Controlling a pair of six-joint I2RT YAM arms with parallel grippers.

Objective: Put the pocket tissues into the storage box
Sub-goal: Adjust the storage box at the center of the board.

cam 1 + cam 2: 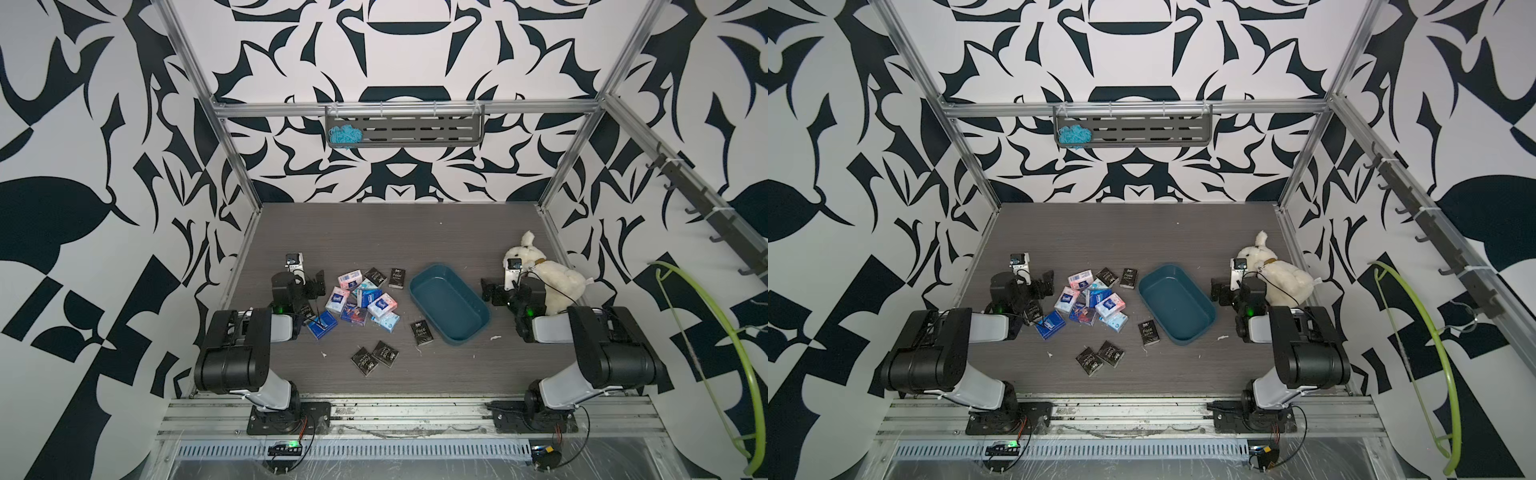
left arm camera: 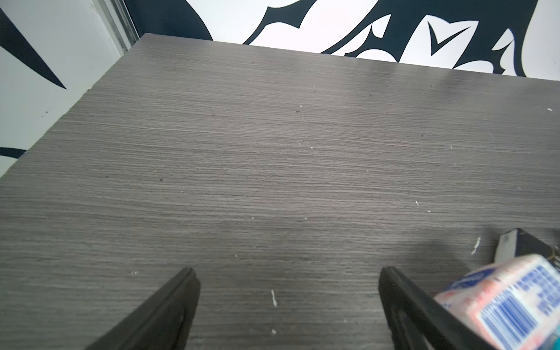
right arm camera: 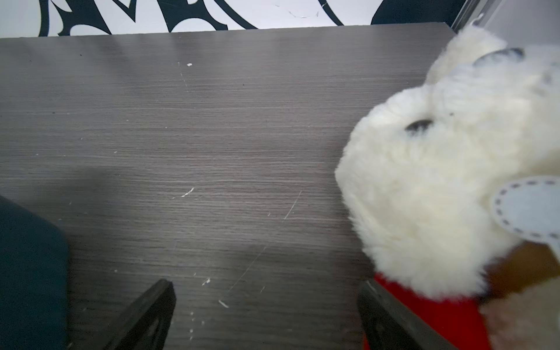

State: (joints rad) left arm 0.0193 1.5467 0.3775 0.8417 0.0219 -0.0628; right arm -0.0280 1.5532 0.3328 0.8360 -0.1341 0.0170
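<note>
Lying beside storage box, pocket tissues

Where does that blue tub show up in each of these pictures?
In a top view: the storage box lies right of centre, empty.
In a top view: it is in the same spot, left of the plush dog.
Left wrist: not in it.
Right wrist: only a dark, blurred edge shows, across from the dog.
Shared landmark: the plush dog, seen in both top views and the right wrist view.
</note>
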